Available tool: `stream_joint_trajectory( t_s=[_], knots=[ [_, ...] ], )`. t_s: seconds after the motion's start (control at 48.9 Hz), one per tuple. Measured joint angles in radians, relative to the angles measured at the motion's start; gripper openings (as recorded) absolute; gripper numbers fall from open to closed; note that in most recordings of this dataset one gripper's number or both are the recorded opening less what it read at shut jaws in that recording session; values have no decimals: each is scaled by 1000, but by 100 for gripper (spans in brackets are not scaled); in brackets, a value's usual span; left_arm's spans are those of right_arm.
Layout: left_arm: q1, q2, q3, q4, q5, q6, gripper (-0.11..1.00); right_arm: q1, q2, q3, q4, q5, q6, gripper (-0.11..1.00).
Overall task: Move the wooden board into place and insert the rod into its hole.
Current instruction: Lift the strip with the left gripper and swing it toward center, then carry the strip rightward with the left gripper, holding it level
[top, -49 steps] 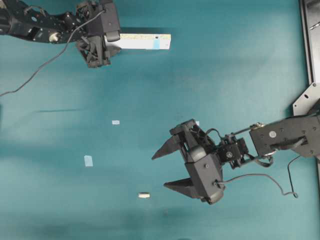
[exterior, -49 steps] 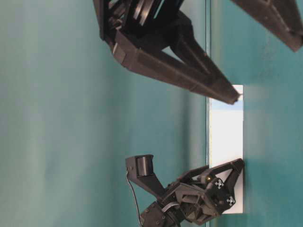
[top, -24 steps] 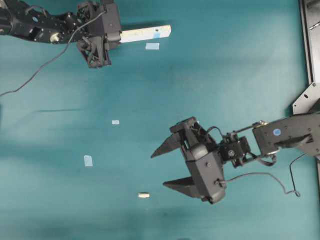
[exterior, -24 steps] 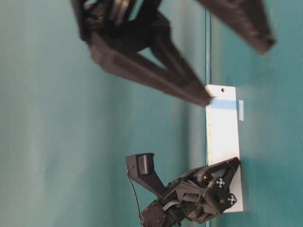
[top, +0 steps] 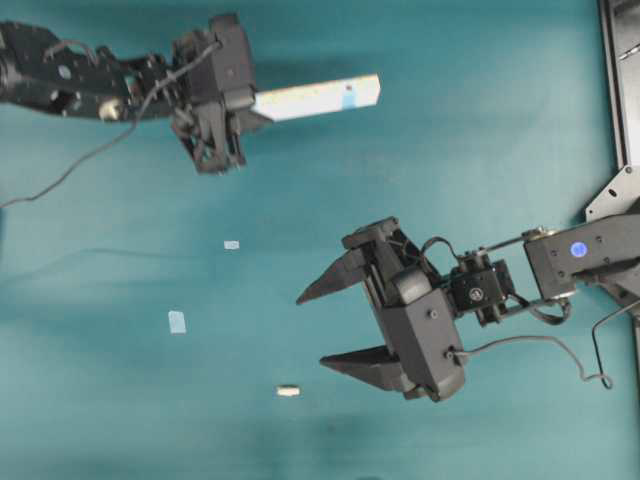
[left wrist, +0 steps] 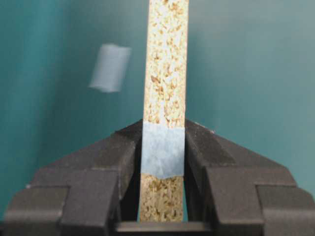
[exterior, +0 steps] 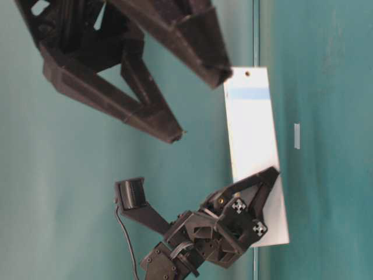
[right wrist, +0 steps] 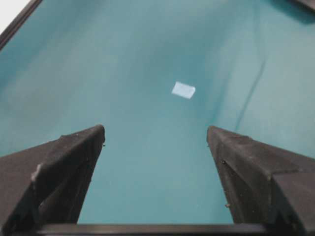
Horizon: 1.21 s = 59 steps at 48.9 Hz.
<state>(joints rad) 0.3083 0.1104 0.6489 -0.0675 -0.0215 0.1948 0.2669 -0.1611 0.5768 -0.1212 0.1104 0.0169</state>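
The wooden board [top: 318, 99] is a pale plank with a blue tape band near its far end. It hangs tilted above the teal table at the top of the overhead view. My left gripper [top: 248, 103] is shut on its left end. The left wrist view shows the board's chipboard edge [left wrist: 166, 73] pinched between both fingers [left wrist: 123, 157]. From table level the board [exterior: 253, 146] is clear of the surface. The rod [top: 288, 391], a tiny cream peg, lies near the front. My right gripper [top: 312, 332] hovers open just right of it with nothing between its fingers [right wrist: 78, 152].
Light-blue tape squares lie on the table at mid-left [top: 231, 244] and lower left [top: 177, 321]. Another tape square [exterior: 296, 136] lies under the raised board. A black frame [top: 615, 80] runs along the right edge.
My left gripper closed on the board's end, lifted it off the table and carried it right, uncovering a tape square. The right gripper, still open, drifted slightly.
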Motion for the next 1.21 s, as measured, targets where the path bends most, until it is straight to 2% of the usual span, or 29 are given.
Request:
stream_joint_trajectory(
  t_s=[0.164,0.286,0.491,0.921,1.207],
  knots=[
    [-87,2,-26,0,0,-78,21,0,0,-9,0,2,0,98],
    [-130,20,-60,-2,-2,-103,21,0,-9,-15,0,2,0,98],
    [-189,95,-129,-2,-2,-109,21,0,-31,-18,-2,2,0,98],
    [-262,273,-330,-2,0,-110,21,-2,-52,-38,-3,3,0,98],
    [-295,341,-408,-2,0,-114,21,-2,-66,-38,-5,2,0,98]
  ],
)
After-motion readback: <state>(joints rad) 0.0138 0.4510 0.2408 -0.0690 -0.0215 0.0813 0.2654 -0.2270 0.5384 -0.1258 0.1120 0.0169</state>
